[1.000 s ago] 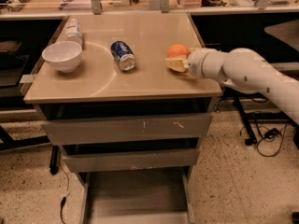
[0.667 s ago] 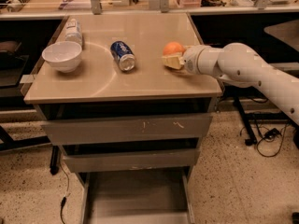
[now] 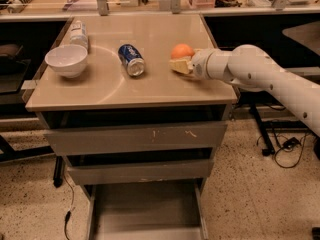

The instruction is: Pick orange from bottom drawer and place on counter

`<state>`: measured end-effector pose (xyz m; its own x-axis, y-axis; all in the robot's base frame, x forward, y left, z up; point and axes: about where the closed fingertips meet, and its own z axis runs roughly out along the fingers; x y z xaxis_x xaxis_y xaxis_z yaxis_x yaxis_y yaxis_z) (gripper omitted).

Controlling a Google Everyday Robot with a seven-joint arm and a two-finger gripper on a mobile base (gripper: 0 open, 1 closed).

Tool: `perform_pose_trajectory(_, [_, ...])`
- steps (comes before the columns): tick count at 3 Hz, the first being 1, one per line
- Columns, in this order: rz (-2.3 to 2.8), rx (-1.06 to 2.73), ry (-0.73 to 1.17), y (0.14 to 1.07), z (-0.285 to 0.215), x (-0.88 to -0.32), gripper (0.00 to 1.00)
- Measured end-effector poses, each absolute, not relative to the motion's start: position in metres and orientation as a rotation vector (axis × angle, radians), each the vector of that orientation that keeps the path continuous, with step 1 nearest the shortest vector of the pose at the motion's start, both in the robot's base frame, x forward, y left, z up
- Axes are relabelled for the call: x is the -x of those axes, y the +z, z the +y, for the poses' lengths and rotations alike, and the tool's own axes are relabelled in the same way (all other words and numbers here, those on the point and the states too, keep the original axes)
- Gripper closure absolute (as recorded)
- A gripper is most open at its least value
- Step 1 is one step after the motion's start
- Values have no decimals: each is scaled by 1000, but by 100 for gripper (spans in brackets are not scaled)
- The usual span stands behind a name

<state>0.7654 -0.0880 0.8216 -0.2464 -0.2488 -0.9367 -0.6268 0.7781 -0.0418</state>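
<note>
The orange (image 3: 182, 50) is at the right part of the beige counter (image 3: 150, 84), at my gripper's opening fingers. My gripper (image 3: 179, 59) reaches in from the right on the white arm and is opening to let go of the orange; its tan near finger (image 3: 180, 66) shows in front of the fruit, low over the counter. I cannot tell whether the orange touches the surface. The bottom drawer (image 3: 145, 204) is pulled out below the two upper drawers, and its grey floor shows nothing on it.
A blue soda can (image 3: 131, 60) lies on its side at the counter's middle. A white bowl (image 3: 66, 60) and a lying plastic bottle (image 3: 79, 33) are at the left. Dark desks stand on both sides, and cables lie on the floor at the right.
My gripper has moved a little to the left over the counter, carrying the orange with it towards the soda can. The other objects have not moved.
</note>
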Motion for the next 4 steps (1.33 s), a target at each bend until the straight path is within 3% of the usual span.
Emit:
perform_pose_trajectory(3, [1827, 675, 412, 822, -88, -765, 11])
perform_pose_trajectory(4, [1827, 675, 412, 822, -88, -765, 0])
